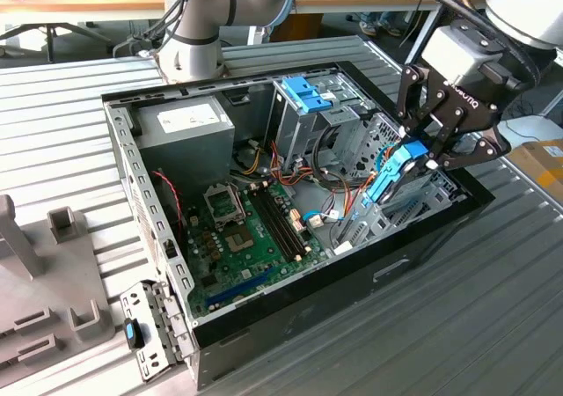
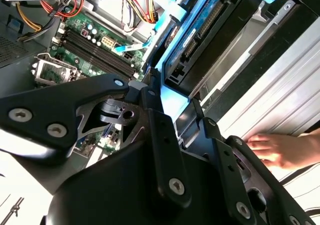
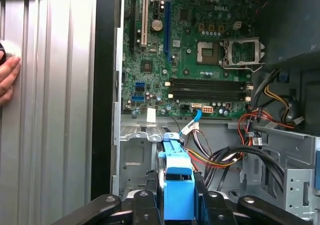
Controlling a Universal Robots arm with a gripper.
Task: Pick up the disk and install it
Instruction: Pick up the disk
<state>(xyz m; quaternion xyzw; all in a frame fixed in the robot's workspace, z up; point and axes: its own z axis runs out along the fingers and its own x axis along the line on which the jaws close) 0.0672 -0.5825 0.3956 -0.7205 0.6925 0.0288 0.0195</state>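
I see my pincer (image 1: pixel 420 150) clamped on the disk (image 1: pixel 391 178), its black fingers pressing the blue end from both sides. In the first wrist view the blue tab of the disk (image 3: pixel 177 185) sits squarely between the two fingers of the pincer (image 3: pixel 177 205).

There is white lettering on the pincer's black housing. A white label sits on the grey power supply (image 1: pixel 185 123), and a small white sticker lies at the edge of the green motherboard (image 3: pixel 200 60).

The arm (image 1: pixel 198 26) stands behind the open computer case (image 1: pixel 141 176). Its wrist comes in from the exterior view's upper right, so the pincer points down and toward the exterior view's left into the case.

The disk hangs tilted and steep. Its lower end dips inside the case near the wall on the exterior view's right, above the metal bay there. It is apart from the grey drive cage (image 1: pixel 308 106) with its blue latch.

In the second wrist view the dark body of the disk (image 2: pixel 210 30) runs between bright blue rails just beyond the pincer (image 2: pixel 172 102).

A person's hand (image 2: pixel 280 147) lies flat on the ribbed metal surface (image 1: pixel 440 326) just outside the case's black wall. The first wrist view also shows the hand (image 3: pixel 7 77).
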